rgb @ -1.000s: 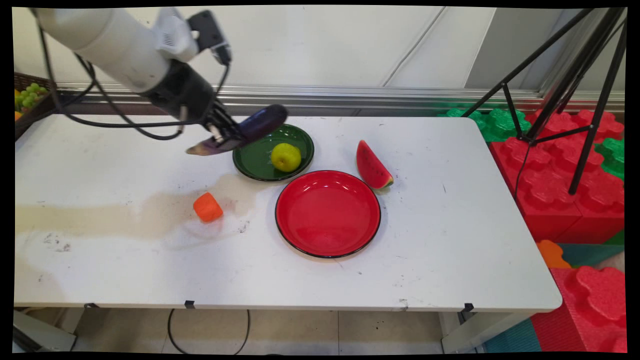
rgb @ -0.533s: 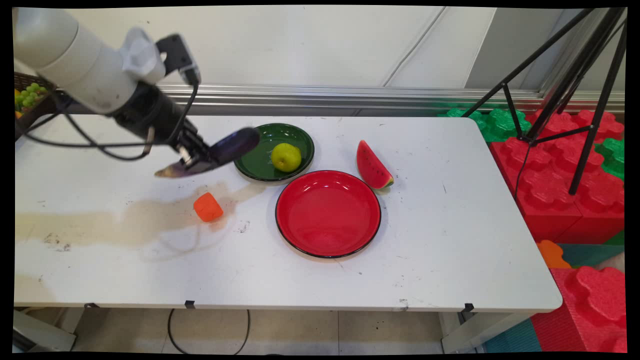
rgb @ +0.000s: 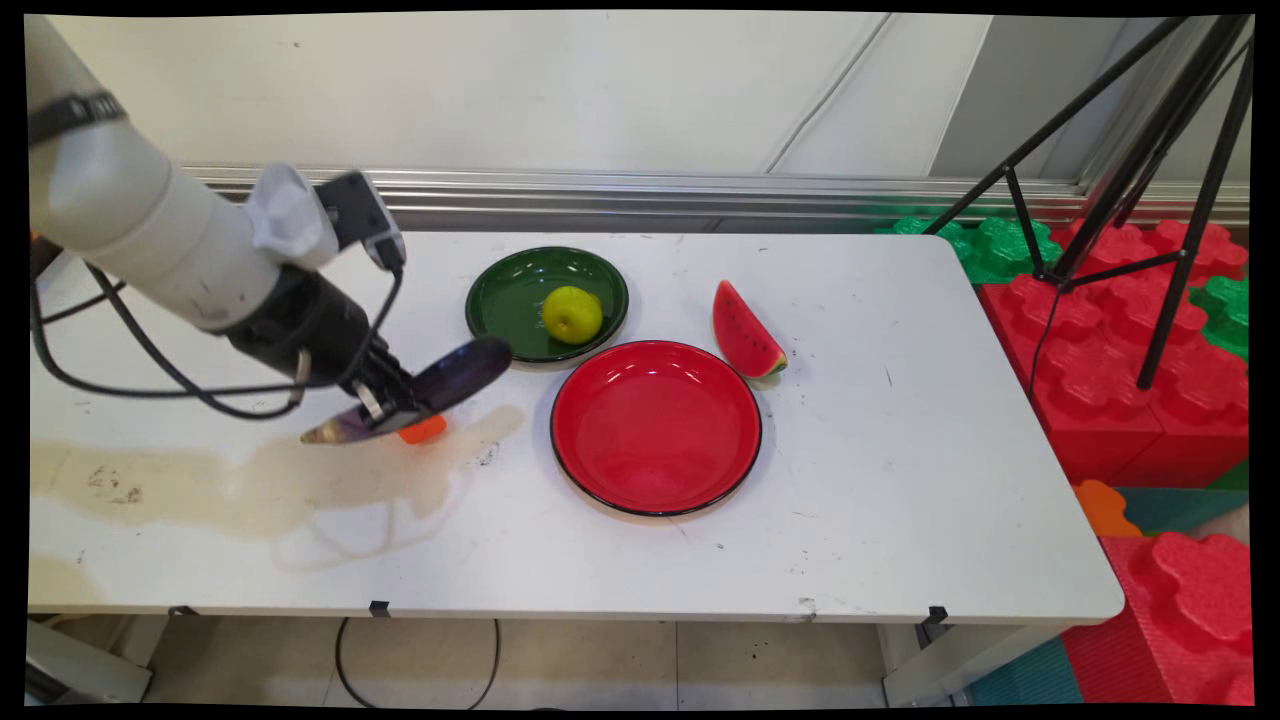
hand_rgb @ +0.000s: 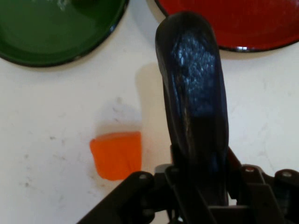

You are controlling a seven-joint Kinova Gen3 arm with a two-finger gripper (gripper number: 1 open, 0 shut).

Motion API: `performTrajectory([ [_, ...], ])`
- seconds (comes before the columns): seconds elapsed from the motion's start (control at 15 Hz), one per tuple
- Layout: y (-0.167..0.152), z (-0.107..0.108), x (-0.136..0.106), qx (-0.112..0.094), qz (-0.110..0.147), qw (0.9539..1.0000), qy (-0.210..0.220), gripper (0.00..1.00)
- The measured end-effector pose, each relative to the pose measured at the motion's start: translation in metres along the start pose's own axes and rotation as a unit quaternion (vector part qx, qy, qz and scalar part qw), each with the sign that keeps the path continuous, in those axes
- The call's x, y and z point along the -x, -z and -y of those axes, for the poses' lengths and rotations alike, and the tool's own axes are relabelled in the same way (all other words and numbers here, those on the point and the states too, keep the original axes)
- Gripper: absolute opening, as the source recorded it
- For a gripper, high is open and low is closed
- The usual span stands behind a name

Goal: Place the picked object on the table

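Note:
My gripper [rgb: 392,405] is shut on a dark purple eggplant [rgb: 450,371], held above the table left of the plates. In the hand view the eggplant [hand_rgb: 196,102] runs up from the gripper [hand_rgb: 198,196] toward the red plate [hand_rgb: 233,23]. An orange piece [rgb: 423,430] lies on the table just under the eggplant, mostly hidden by it in the main view. The hand view shows the orange piece [hand_rgb: 117,154] to the left of the eggplant. The green plate [rgb: 500,290] holds a yellow-green apple [rgb: 572,314].
A red plate [rgb: 655,427] sits at the table's middle. A watermelon slice [rgb: 745,333] stands behind it to the right. Red and green foam blocks [rgb: 1120,340] and a black tripod [rgb: 1150,150] stand off the table's right end. A basket sits far left.
The arm has swung down and toward the near left, carrying the eggplant from over the green plate's left rim to just above the orange piece.

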Motion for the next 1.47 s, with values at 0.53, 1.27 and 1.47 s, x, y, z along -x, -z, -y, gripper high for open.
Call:
performTrajectory([
  [0.53, -0.054, -0.022, 0.011, -0.003, 0.022, 0.9991, 0.036, 0.0],
  [1.27, -0.106, -0.027, 0.016, -0.002, 0.028, 0.9981, 0.055, 0.0],
  [1.47, -0.112, -0.028, 0.015, -0.002, 0.025, 0.9981, 0.056, 1.0],
])
